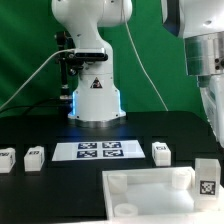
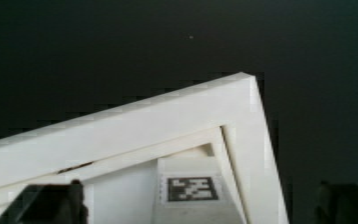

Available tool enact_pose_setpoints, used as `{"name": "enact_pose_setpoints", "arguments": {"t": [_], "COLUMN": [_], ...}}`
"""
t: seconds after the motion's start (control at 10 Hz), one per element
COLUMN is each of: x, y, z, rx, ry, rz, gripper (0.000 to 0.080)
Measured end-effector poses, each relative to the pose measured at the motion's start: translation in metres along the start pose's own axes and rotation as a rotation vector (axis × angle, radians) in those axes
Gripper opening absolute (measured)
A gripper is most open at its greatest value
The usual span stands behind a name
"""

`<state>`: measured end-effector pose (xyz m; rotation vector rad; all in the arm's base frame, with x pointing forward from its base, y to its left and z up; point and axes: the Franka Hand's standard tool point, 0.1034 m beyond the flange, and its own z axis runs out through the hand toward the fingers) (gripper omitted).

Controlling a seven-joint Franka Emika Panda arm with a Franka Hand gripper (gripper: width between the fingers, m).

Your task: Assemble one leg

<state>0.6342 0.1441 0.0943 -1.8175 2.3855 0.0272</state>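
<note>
The large white plate lies at the front right of the table. Three small white legs lie behind it: two at the exterior view's left and one by the plate's far edge. A tagged white piece stands at the plate's right side; I cannot tell if it is a leg. The wrist view looks down on a plate corner with the tagged piece at it. My gripper is open and empty, its dark fingers wide apart either side of that tag.
The marker board lies flat in front of the robot base. The arm comes down along the exterior view's right edge above the plate. The table top is black, with a green backdrop behind.
</note>
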Motion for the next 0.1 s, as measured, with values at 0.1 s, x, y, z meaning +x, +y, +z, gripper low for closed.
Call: {"name": "enact_pose_setpoints", "arguments": {"t": [0.1], "x": [0.0002], "y": [0.0001], "z": [0.0004], "rx": [0.000], "ry": [0.000], "rz": [0.000], "gripper": [0.0649]}}
